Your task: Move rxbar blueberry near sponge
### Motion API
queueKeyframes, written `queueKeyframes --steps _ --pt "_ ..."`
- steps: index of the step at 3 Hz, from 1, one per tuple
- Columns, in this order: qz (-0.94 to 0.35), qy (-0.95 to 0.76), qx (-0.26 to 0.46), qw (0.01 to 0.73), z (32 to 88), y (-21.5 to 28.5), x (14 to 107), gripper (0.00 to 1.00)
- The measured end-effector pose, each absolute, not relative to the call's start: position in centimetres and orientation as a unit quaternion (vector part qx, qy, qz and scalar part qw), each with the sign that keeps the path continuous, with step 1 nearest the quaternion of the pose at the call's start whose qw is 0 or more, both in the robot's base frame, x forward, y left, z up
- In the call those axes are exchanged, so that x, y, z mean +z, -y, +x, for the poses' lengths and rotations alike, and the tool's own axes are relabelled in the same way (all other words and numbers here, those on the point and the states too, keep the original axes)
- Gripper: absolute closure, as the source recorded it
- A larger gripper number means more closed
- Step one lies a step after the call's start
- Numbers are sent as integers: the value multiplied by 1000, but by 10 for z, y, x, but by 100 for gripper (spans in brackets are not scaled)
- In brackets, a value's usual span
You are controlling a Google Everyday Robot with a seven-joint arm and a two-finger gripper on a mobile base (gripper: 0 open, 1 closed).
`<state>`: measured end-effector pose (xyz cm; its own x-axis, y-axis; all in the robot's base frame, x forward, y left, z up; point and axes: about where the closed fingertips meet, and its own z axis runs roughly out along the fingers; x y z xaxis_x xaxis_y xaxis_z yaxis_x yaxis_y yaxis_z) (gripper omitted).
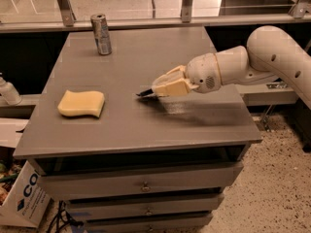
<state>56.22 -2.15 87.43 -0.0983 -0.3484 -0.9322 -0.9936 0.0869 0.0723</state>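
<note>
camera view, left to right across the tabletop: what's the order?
sponge → can, further back → rxbar blueberry → gripper, above the middle of the table, shut on the bar's right end.

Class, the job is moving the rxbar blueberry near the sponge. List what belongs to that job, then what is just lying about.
Belongs to the job: rxbar blueberry, gripped by the end effector over the table; sponge, lying on the table apart from it.
Just lying about: silver can, upright at the back; bottle beside the table; cardboard box on the floor.
</note>
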Motion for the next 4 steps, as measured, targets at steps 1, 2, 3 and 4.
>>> queueKeyframes --steps 1,2,3,4 --pt "-540 -604 425 402 557 5 872 100" --pt "-552 -549 454 434 545 -47 876 100" --pt "-552 -549 454 434 545 -47 876 100" --pt "-559 -545 455 428 542 -50 872 100"
